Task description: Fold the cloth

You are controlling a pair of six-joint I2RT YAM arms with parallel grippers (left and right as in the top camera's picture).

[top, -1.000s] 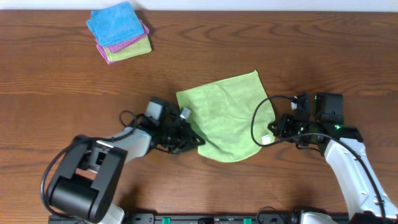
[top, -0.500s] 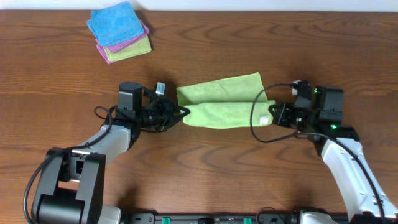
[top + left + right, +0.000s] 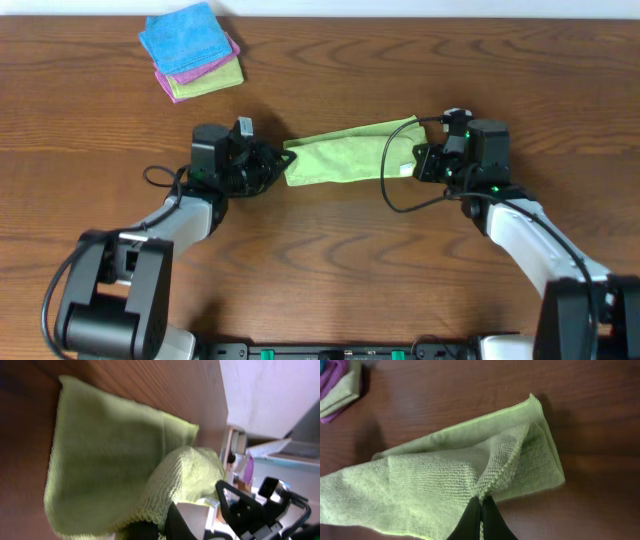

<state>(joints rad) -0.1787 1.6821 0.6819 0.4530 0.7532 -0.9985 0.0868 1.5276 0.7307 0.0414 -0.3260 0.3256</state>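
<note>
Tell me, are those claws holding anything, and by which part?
Both hold the green cloth: the left gripper pinches its left end, the right gripper a hemmed edge at its right end.

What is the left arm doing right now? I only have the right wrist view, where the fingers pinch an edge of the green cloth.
Observer: In the overhead view, the left gripper is shut on the opposite end of the cloth.
Reviewer: Is the cloth lying flat between them?
Observer: Not at that end. It spans as a narrow band to the right gripper, and the left wrist view shows the top layer humped up near the left fingers.
</note>
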